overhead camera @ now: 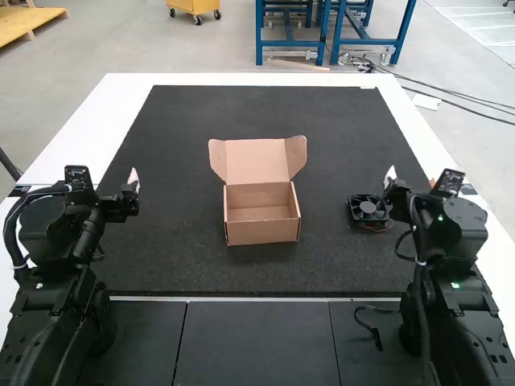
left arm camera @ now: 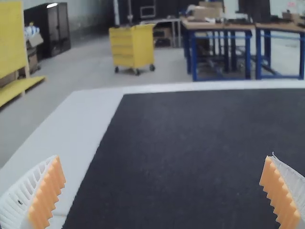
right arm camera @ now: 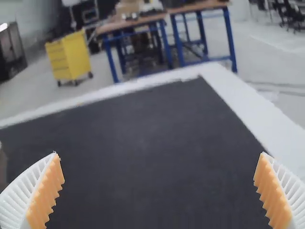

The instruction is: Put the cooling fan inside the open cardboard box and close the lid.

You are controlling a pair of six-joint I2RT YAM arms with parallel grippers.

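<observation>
The fan [overhead camera: 369, 211] lies on the black mat [overhead camera: 185, 137], near the right tool [right arm camera: 158, 176]. The open box [overhead camera: 261, 211] stands in the middle. The right tool and the left tool [left arm camera: 161, 181] are both spread wide.

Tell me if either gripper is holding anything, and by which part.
Nothing is held: the left gripper and right gripper are open and empty; the cooling fan lies on the mat.
</observation>
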